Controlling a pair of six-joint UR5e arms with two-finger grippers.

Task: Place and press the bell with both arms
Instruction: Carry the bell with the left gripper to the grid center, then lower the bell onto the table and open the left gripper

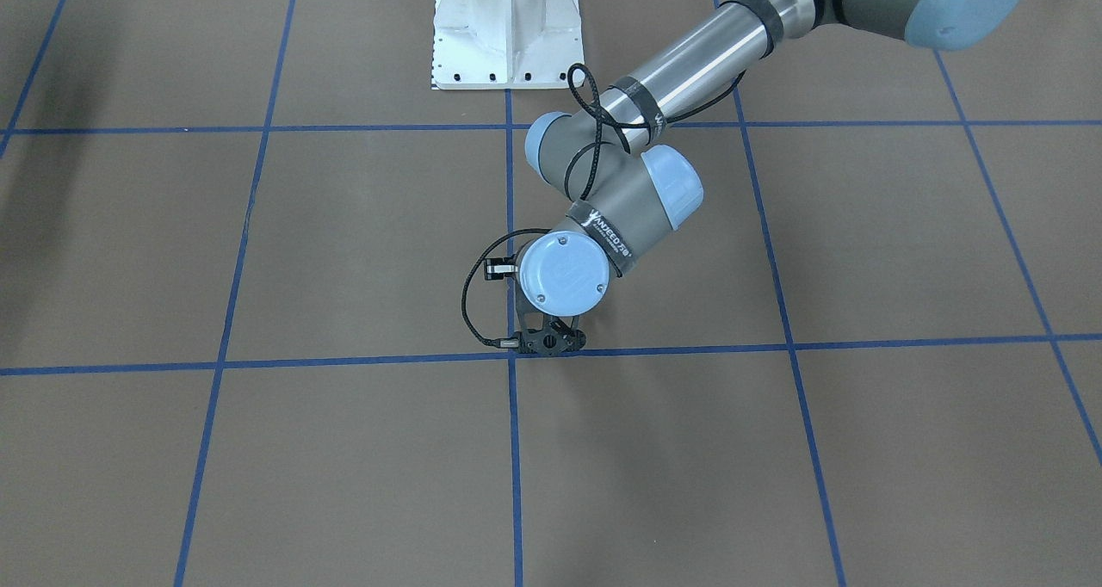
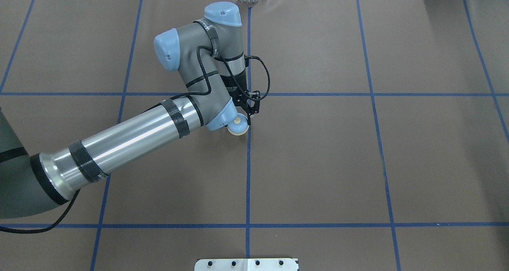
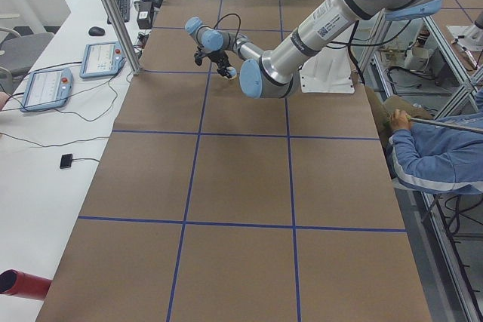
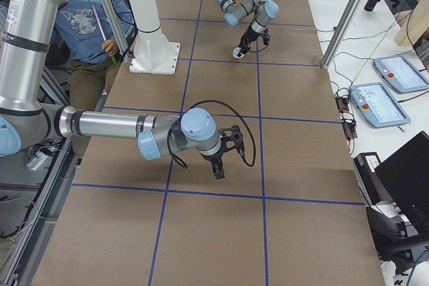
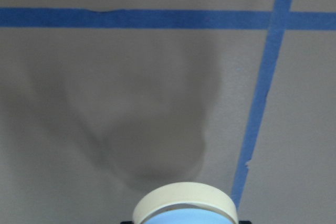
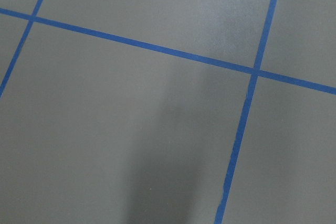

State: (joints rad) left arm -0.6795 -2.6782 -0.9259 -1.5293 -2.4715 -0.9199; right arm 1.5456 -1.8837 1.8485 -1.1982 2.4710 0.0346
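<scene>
The bell (image 2: 237,126), a small light-blue dome on a cream base, sits at the fingertips of my left gripper (image 2: 244,123) near the table's middle grid crossing. In the left wrist view the bell (image 5: 184,204) fills the bottom centre, with its shadow on the brown mat below, so it hangs a little above the mat. The left gripper (image 1: 548,342) points down; the wrist hides the bell in the front view. The bell also shows small in the right side view (image 4: 238,52). My right gripper (image 4: 219,172) hovers low over the mat farther along the table, and I cannot tell if it is open or shut.
The brown mat carries a blue tape grid (image 2: 248,163). The white pedestal (image 1: 506,27) stands at the robot's side. A seated person (image 3: 438,148) is beside the table. Control tablets (image 3: 45,87) lie on the white side bench.
</scene>
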